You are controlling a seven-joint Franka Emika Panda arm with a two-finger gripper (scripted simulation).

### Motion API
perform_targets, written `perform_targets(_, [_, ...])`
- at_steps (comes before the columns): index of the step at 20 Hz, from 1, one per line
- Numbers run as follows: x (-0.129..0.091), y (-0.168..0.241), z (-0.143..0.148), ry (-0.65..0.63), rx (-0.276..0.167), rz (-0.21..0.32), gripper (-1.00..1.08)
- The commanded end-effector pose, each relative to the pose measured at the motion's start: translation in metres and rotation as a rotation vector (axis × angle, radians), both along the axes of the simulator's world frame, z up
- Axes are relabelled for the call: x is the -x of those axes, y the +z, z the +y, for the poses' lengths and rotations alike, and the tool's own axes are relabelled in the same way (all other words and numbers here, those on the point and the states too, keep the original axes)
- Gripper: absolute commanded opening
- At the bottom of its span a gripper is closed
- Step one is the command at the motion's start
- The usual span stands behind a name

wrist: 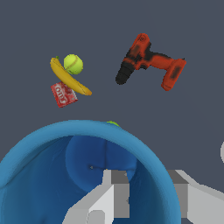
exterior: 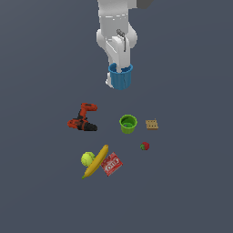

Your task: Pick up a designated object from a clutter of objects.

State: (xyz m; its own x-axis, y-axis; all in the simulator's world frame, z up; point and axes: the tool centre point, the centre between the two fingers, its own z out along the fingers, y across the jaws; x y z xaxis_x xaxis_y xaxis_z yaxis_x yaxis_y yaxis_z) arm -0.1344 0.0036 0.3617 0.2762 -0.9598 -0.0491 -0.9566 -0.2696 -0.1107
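**Blue cup lifted clear of the clutter**

The end effector [exterior: 119, 68] is closed on the rim of the small bright blue tapered cup [exterior: 121, 77]. In the wrist view one finger sits inside the cup [wrist: 114, 192] and the other outside its wall, so the thin wall is pinched between them. That grip suits an open, flared vessel: the wall gives a narrow edge to clamp, and the cup hangs mouth-up below the arm.

In the exterior view the cup appears raised above the dark grey bench [exterior: 195, 182], well apart from everything else. The wrist camera looks down past its rim onto things lying far below, which supports that reading.

Left on the bench are the red and black power drill [exterior: 83, 118], the green cup [exterior: 128, 123], the tan square block [exterior: 152, 124] just beside it, the small red strawberry [exterior: 144, 146], and a tight group of the yellow banana [exterior: 97, 160], the yellow-green tennis ball [exterior: 87, 158] and the red packet [exterior: 111, 164]. They lie loosely scattered with gaps between most of them.

Judged from this, the pick looks essentially done.
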Motion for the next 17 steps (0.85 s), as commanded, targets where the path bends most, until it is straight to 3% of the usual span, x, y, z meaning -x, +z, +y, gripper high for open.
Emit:
perform_targets(1, [-0.003, 0.021, 0.009, 0.0, -0.002, -0.002, -1.0])
perform_targets(9, [-0.012, 0.064, 0.027, 0.001, -0.006, -0.003, -1.0])
perform_targets(17, [-0.016, 0.078, 0.033, 0.001, -0.007, -0.003, -1.0])
